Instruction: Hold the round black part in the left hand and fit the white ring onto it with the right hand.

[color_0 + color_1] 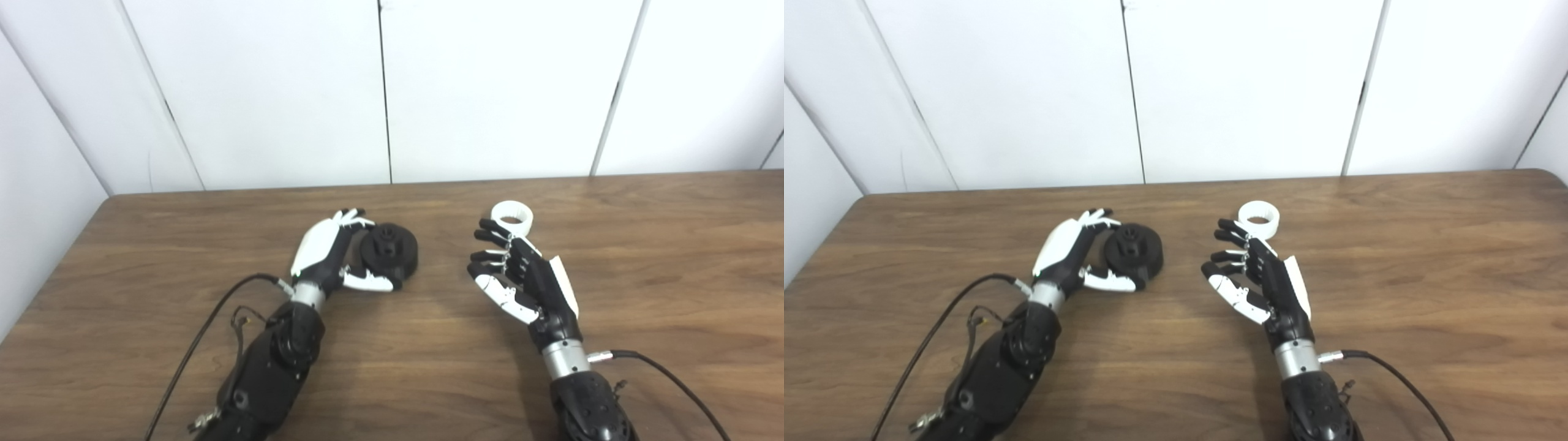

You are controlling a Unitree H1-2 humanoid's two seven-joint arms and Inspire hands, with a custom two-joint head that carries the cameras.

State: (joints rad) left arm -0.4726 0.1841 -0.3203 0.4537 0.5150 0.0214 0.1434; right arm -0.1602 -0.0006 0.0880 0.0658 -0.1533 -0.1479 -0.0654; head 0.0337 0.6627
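Left hand (334,254) loosely cups black part (389,248) on surface (643,294); right hand (520,275) half-closed near white ring (512,217).

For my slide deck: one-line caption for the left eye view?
Left hand cups the round black part on the table; half-closed right hand is near the white ring.

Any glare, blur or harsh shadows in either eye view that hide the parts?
Left eye view: even, soft lighting, faint shadows, mild sheen on the brown wooden table; round black part shows little surface detail. Right eye view: small white ring slightly soft but distinct; both hands readable.
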